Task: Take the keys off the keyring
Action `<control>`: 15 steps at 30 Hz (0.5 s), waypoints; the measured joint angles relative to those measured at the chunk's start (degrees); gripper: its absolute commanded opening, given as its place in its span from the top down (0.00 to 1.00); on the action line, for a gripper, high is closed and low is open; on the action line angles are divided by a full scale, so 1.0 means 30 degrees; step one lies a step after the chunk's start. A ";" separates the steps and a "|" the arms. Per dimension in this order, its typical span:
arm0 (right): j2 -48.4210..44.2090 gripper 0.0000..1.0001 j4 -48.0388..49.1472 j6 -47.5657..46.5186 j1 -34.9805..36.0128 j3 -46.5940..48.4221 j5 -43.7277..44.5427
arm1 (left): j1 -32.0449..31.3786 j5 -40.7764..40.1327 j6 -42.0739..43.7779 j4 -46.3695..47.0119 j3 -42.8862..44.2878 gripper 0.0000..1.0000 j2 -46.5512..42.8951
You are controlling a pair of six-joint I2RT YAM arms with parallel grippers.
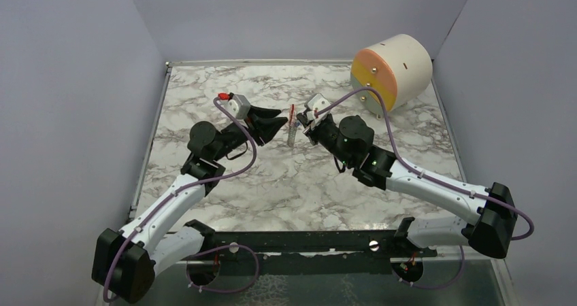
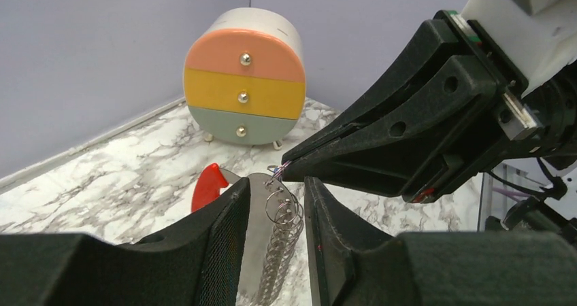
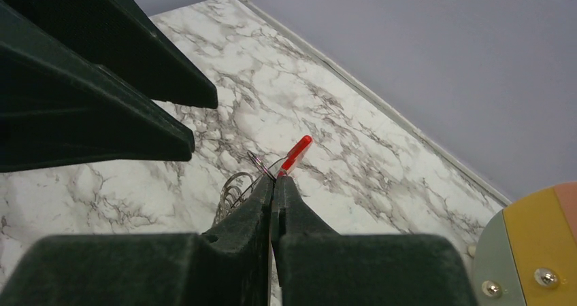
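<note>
From the right wrist, keyring (image 3: 294,156) apart from left fingers (image 3: 102,129)

grey coiled keyring (image 2: 279,251) with red tip, grey-veined white marble table (image 1: 272,183), peach, yellow, sage drawer fronts (image 2: 272,88)

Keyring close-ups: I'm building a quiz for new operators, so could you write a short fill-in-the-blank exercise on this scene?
The right tool is ___ on the top end of the keyring.
The keyring hangs ___ the fingers of the left tool.
The round cabinet has ___ drawers.
The keyring's bright tab is ___.
Missing words: shut; between; three; red.
</note>
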 measured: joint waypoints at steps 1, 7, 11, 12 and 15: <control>0.0000 0.99 -0.0029 0.0051 0.0000 0.0000 -0.0051 | -0.0102 0.0044 0.0270 0.0000 0.0000 0.59 0.0175; 0.0000 0.99 -0.0248 0.0306 0.0000 0.0000 -0.0532 | -0.0576 0.0007 0.1880 -0.0022 -0.0044 0.58 0.0911; -0.0138 0.99 -0.0306 0.0452 0.0007 0.0000 -0.0903 | -0.0663 -0.0066 0.3169 -0.0022 -0.0066 0.59 0.1661; -0.0146 0.99 -0.0306 0.0459 0.0000 0.0000 -0.0911 | -0.0663 -0.0066 0.3169 -0.0022 -0.0066 0.60 0.1661; -0.0175 0.99 -0.0386 0.0459 0.0000 0.0000 -0.0933 | -0.0699 -0.0058 0.3483 -0.0015 -0.0066 0.61 0.1858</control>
